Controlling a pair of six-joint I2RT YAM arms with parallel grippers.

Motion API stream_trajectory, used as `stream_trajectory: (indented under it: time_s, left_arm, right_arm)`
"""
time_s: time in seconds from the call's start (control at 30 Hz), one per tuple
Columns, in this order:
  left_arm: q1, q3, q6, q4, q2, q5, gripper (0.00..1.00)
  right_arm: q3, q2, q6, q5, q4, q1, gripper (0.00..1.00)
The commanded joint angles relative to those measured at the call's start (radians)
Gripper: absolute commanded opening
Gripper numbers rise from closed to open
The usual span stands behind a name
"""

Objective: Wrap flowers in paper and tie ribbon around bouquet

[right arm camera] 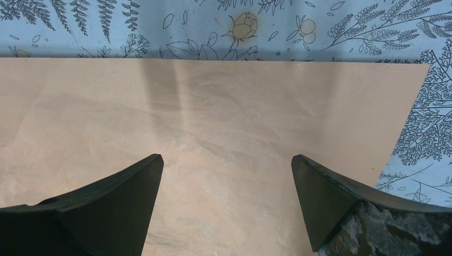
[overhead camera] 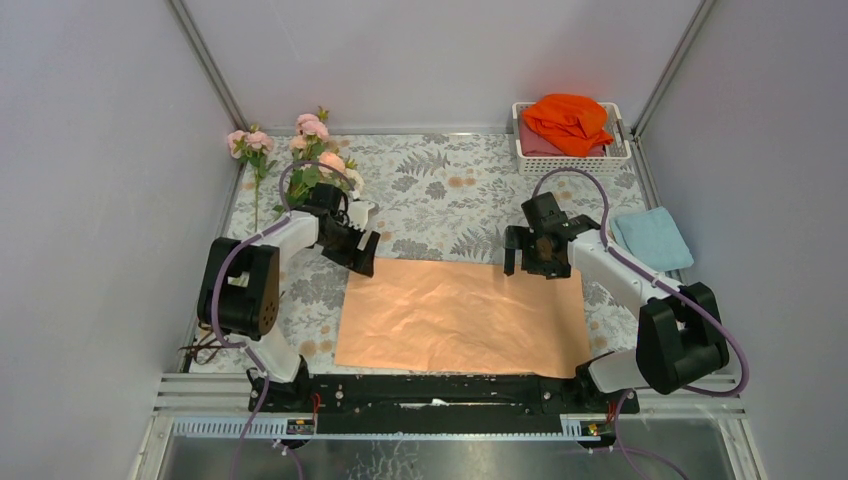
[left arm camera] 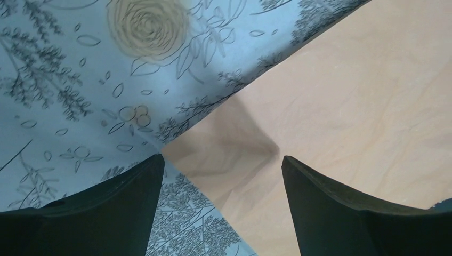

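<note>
**While both pincers hang released, the paper lies ready for the flowers**

Since neither pincer holds anything, start there. The left gripper (left arm camera: 221, 160) has its jaws spread over the far-left corner of the paper (overhead camera: 460, 315), with nothing between them. The right gripper (right arm camera: 226, 157) is just as wide apart above the paper's far-right part, near its far edge.

The crinkled peach sheet lies flat on the floral-print table covering (overhead camera: 450, 190), in the near middle of the table. The flowers (overhead camera: 315, 150) lie at the far left, beyond the left arm and apart from the sheet. A white basket (overhead camera: 520, 160) with an orange cloth (overhead camera: 570, 120) stands far right, and a light blue cloth (overhead camera: 652, 238) lies just nearer.

By my reading, spreading looks done and moving the paper to the blooms is the step in hand. The left arm sits closest. It should pinch the paper's far-left corner and draw the sheet over to the flowers.
</note>
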Motion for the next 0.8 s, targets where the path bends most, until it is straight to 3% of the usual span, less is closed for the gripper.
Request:
stream_trajectory:
  time_s: [0.0, 0.13, 0.23, 0.27, 0.43, 0.6, 0.77]
  left_arm:
    - [-0.007, 0.002, 0.010, 0.009, 0.034, 0.136, 0.86]
    - [-0.007, -0.001, 0.033, -0.001, 0.008, 0.209, 0.70]
    - [-0.008, 0.025, 0.064, -0.046, 0.003, 0.262, 0.22]
    - [-0.007, 0.043, 0.087, -0.077, 0.001, 0.277, 0.15]
    - [0.022, 0.256, 0.047, -0.193, -0.010, 0.215, 0.00]
    - [0.078, 0.703, -0.086, -0.294, 0.069, 0.071, 0.00]
    - [0.085, 1.120, -0.108, -0.282, 0.081, -0.216, 0.00]
  right_arm:
    - [-0.009, -0.009, -0.001, -0.009, 0.031, 0.001, 1.00]
    - [-0.001, 0.004, -0.007, -0.004, 0.035, 0.001, 1.00]
    - [0.013, 0.015, -0.011, -0.006, 0.036, 0.002, 1.00]
    - [0.016, 0.017, -0.010, -0.008, 0.038, 0.002, 1.00]
    - [0.036, 0.018, -0.018, -0.011, 0.034, 0.002, 1.00]
    - [0.098, 0.003, -0.032, 0.022, 0.017, 0.002, 1.00]
    - [0.143, -0.070, -0.042, 0.049, 0.035, 0.002, 1.00]
